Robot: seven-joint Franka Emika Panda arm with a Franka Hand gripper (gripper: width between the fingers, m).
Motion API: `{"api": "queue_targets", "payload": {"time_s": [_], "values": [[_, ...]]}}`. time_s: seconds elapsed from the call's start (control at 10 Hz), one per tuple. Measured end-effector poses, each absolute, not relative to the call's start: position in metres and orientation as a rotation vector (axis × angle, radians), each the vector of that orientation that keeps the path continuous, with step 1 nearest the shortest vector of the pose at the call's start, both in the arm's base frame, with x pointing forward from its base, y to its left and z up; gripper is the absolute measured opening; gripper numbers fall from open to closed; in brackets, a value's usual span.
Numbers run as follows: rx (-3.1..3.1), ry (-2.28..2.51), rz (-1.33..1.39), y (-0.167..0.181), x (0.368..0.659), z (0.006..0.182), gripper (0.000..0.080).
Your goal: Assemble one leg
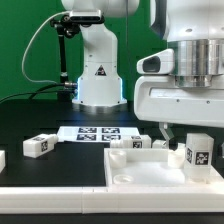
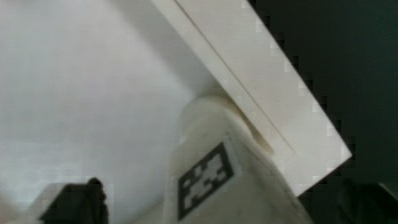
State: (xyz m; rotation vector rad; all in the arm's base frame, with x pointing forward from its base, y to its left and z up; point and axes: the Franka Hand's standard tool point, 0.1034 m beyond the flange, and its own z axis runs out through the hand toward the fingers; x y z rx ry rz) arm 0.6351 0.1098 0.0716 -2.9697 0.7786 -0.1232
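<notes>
The leg [image 1: 197, 152], a chunky white post with a black-and-white tag, stands upright at the corner of the large white panel [image 1: 140, 170] on the exterior view's right. My gripper [image 1: 196, 140] is straight above it and straddles its top. In the wrist view the leg [image 2: 222, 170] lies between my dark fingers [image 2: 71, 205], with a strip of panel showing between one finger and the leg. The jaws look open around it. The panel's raised rim [image 2: 249, 75] runs past the leg's foot.
Another leg [image 1: 37, 145] lies on the black table to the exterior view's left, and one more [image 1: 137, 143] sits behind the panel. The marker board [image 1: 90, 132] lies in front of the robot base [image 1: 98, 75]. Black table [image 2: 347, 50] shows beyond the panel's rim.
</notes>
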Motion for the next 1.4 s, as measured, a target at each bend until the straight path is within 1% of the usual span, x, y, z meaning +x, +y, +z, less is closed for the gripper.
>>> {"api": "queue_targets", "payload": {"time_s": [0.1,0.2,0.3,0.4,0.5,0.6,0.7,1.0,1.2,1.4], "values": [[-3.041,0.478,-0.149,0.1087,0.6378,0.0728,0.0648],[-3.057,0.392,-0.152,0.1114,0.6381,0.0722,0.0648],[-3.048,0.454,-0.150,0.1108,0.6380,0.0720,0.0630],[-3.049,0.454,-0.150,0.1100,0.6381,0.0719,0.0503],[-3.032,0.530,-0.147,0.1106,0.6380,0.0717,0.0503],[-3.008,0.637,-0.143,0.1108,0.6379,0.0716,0.0320],[-2.992,0.696,-0.140,0.1108,0.6379,0.0716,0.0284],[-2.801,1.254,-0.140,0.1113,0.6378,0.0708,0.0284],[-2.432,1.836,-0.097,0.1120,0.6388,0.0702,0.0284],[-2.049,2.208,-0.046,0.1126,0.6398,0.0702,0.0284]]}}
